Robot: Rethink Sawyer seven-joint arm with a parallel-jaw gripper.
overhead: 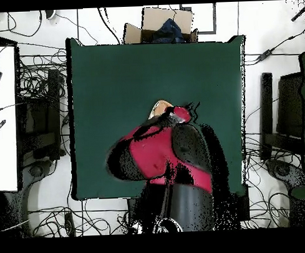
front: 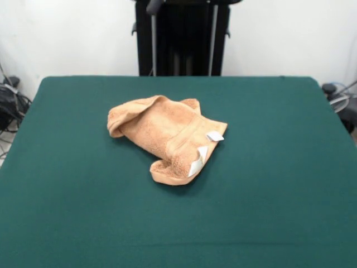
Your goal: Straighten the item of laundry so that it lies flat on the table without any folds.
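The towel [front: 167, 137] is lying crumpled near the middle of the green desk [front: 67, 184], folded over itself into a lumpy bundle; one rolled edge is curling up at its left side in the front view; two small white tags [front: 202, 152] are showing at its right-hand edge. In the overhead view the red and black arm [overhead: 165, 153] is covering nearly all of the towel, with only a small tan patch peeking out; the gripper is hidden, so I cannot tell its state.
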